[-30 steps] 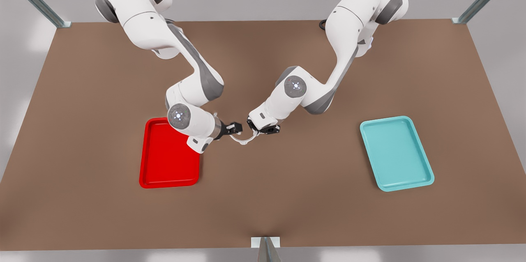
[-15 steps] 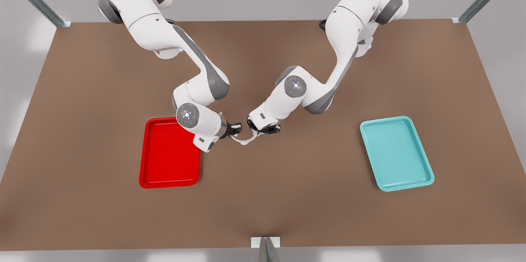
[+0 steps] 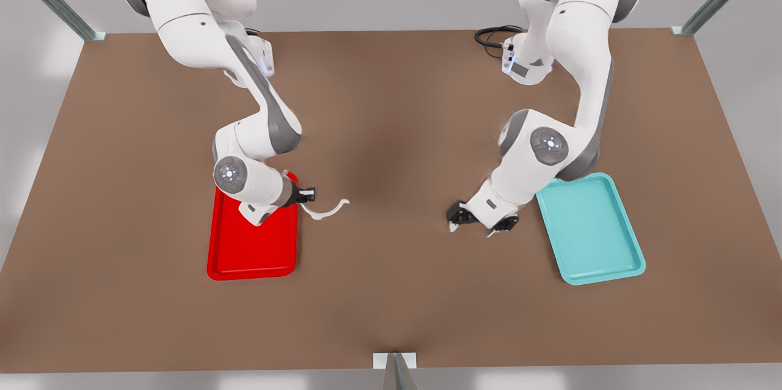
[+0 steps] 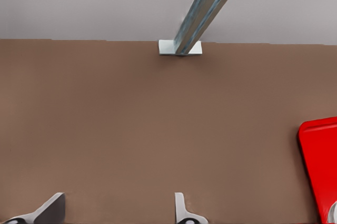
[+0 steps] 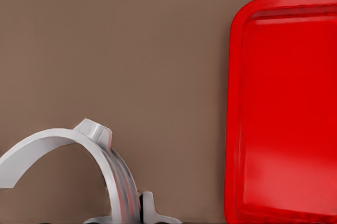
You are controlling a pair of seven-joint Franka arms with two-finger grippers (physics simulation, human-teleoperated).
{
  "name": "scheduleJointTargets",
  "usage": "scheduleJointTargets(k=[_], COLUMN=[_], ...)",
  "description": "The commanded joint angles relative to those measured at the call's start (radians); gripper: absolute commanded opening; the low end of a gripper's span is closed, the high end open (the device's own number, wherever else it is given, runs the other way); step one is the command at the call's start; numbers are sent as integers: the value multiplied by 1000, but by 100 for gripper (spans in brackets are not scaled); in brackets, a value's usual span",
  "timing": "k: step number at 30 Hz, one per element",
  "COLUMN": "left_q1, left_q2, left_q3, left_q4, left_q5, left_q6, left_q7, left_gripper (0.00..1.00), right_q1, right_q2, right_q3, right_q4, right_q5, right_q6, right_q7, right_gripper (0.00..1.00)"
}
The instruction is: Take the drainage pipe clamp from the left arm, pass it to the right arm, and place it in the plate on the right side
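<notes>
The right pincer (image 3: 307,196) is gripping one end of the small white half-ring pipe clamp (image 3: 328,210) (image 5: 79,153), holding it above the brown counter (image 3: 391,292) just beside the bright red rectangular tray (image 3: 252,255) (image 5: 284,113). The left pincer (image 3: 479,224), fingers (image 4: 181,211) spread wide, is hanging near the teal tray (image 3: 589,231).

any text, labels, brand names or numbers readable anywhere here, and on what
None: no words, brands or numbers can be read in any view.
Red tray: plain, unmarked.
Teal tray: plain, unmarked.
Drainage pipe clamp, held by the right gripper: plain white, no print.
Left gripper, open beside the teal tray: no label.
Arm joint caps: small lit dots in a ring, not text.
</notes>
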Motion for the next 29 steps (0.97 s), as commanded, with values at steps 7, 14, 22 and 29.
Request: scheduleJointTargets(k=[7, 14, 22, 29], left_q1=[263, 262, 259, 260], left_q2=[-310, -264, -265, -265], left_q3=[16, 15, 15, 15], left_q4=[-99, -56, -56, -56], left_q5=[33, 59, 57, 54], left_q6=[-416, -478, -488, -502], left_q7=[279, 268, 263, 263], left_gripper=[100, 100, 100, 100], right_q1=[-186, -242, -246, -189], right_q2=[36, 78, -75, -204], right_q3=[0, 0, -10, -150], right_q4=[-130, -150, 484, 329], right_q5=[-177, -177, -206, -181], right_q6=[-38, -42, -420, -455], right_q7=[5, -20, -118, -263], right_gripper=[21, 100, 100, 100])
